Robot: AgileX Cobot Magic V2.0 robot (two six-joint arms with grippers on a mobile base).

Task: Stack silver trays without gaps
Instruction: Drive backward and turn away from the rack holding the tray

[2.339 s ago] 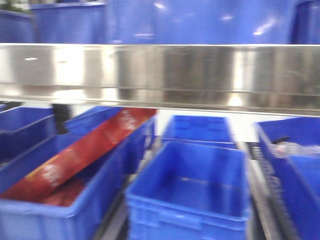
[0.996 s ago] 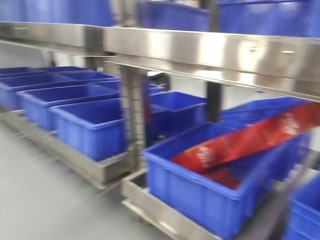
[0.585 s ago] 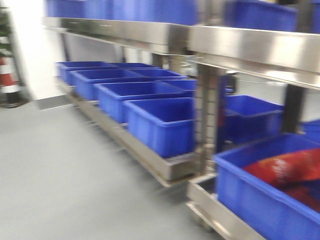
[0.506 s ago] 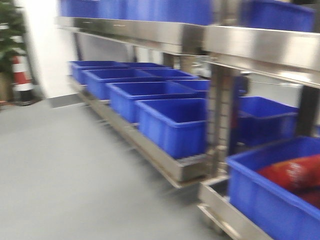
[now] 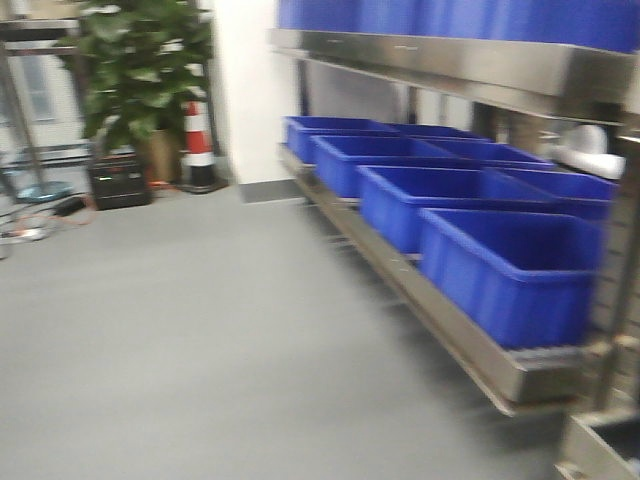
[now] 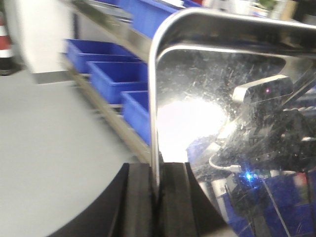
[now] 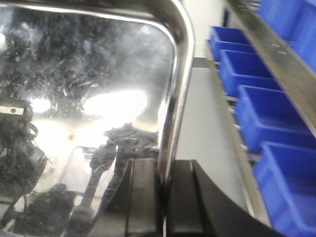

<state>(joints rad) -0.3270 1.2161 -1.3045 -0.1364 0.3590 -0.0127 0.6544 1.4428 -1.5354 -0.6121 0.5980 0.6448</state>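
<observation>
stainless steel, silver tray (image 6: 222,123): rim pinched edge-on by left gripper (image 6: 157,170) and right gripper (image 7: 163,168), apparently one tray held aloft near blue bins (image 5: 510,270); risk, slick thin rim slipping from either pinch, tray swinging into shelf (image 5: 450,325).

Scuffed, mirror-glossy steel tray (image 6: 207,89)

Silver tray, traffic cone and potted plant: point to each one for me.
silver tray (image 6: 207,113), left wrist view, scratched shiny bottom.
traffic cone (image 5: 199,148), front view, striped body.
potted plant (image 5: 140,60), front view, leaves.
</observation>
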